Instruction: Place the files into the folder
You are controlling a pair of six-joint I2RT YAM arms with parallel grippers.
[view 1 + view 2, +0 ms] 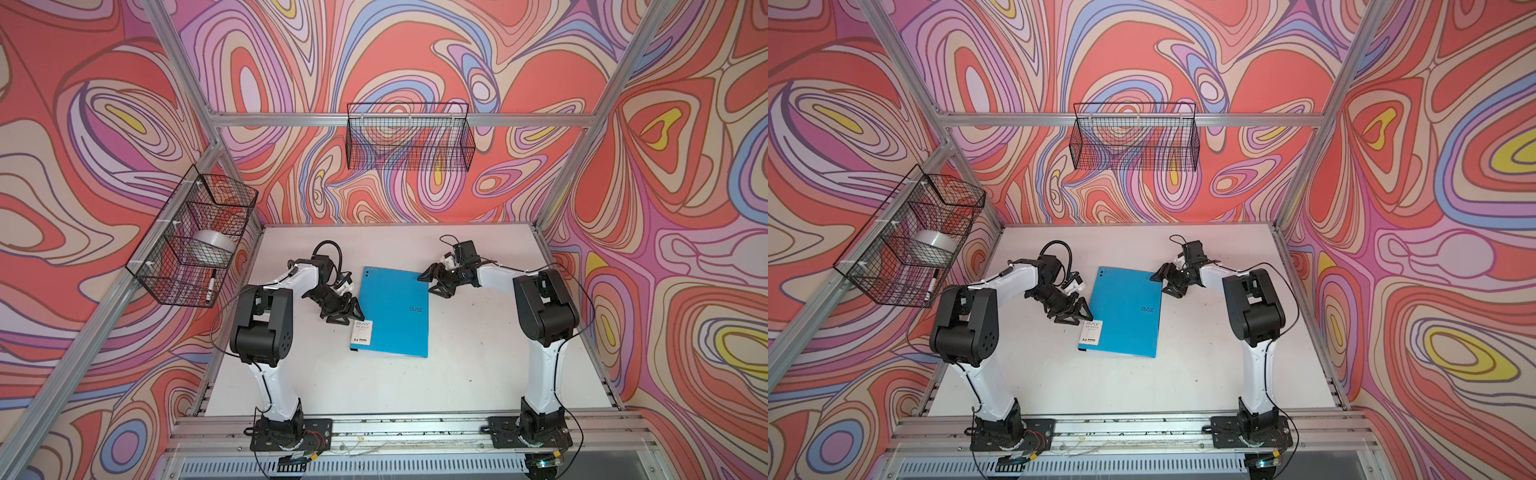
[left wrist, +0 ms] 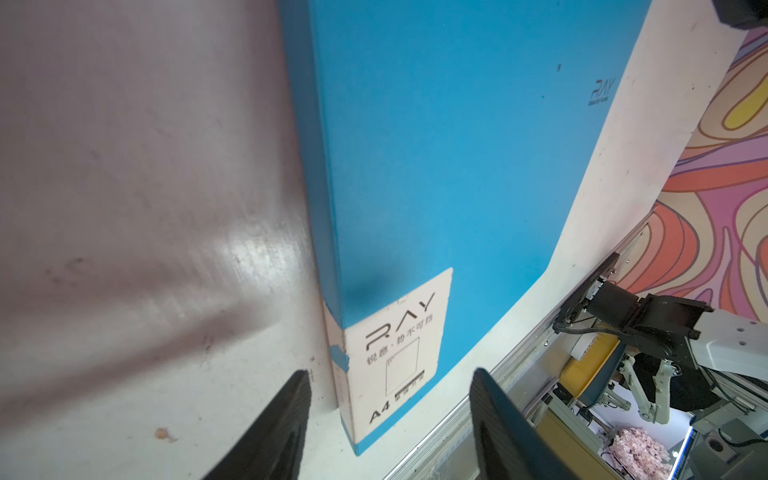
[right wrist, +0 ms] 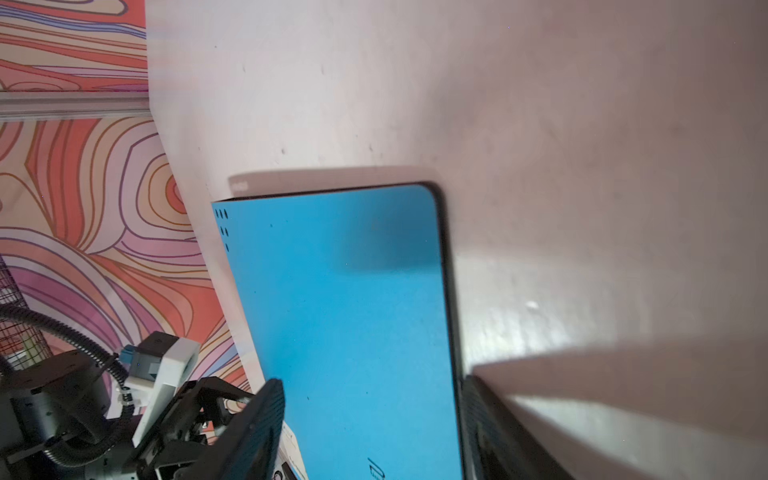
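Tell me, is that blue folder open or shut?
Shut. The folder lies flat on the table with its blue cover up and its white label showing. Nothing of its inside is visible, and no papers.

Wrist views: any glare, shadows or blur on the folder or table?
Left wrist view: glare streak on the table, soft shadow on the folder beside its white label, label print sharp. Right wrist view: shadow over the folder's rounded corner, bright patch on the table.
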